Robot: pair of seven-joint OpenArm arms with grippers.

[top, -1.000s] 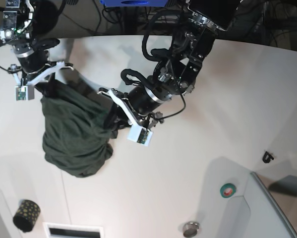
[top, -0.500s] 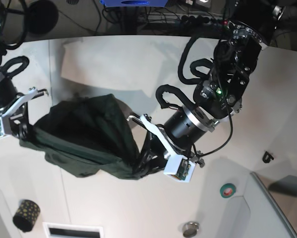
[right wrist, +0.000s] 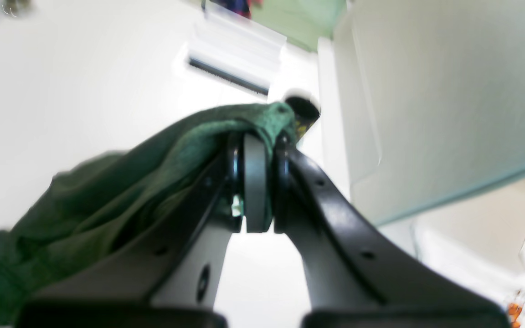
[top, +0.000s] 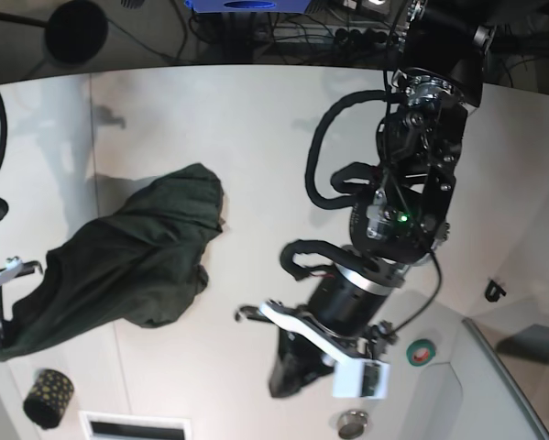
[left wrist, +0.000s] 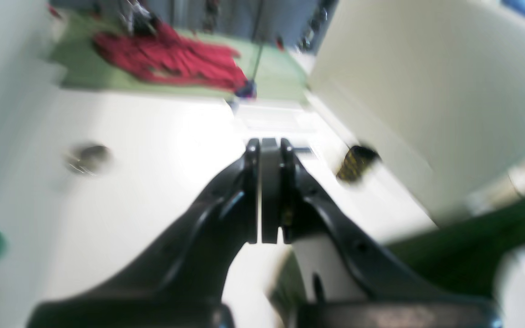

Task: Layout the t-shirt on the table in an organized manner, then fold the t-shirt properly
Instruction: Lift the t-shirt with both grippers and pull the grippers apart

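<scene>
- Right wrist view alone shows my right end effector clamped on a t-shirt edge.
- Left end effector closed, pads bare; no cloth seen gripped.
- Base view: dark green t-shirt lies crumpled, stretched diagonally across the table, well apart from the left end effector.

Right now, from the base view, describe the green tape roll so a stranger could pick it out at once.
Start at the white table and go to its near right corner, just below the big black left arm. The tape roll lies flat there, a small green ring with a reddish core. The metal disc nearby is silver-grey, and the speckled black-and-yellow roll sits far off at the near left.
</scene>
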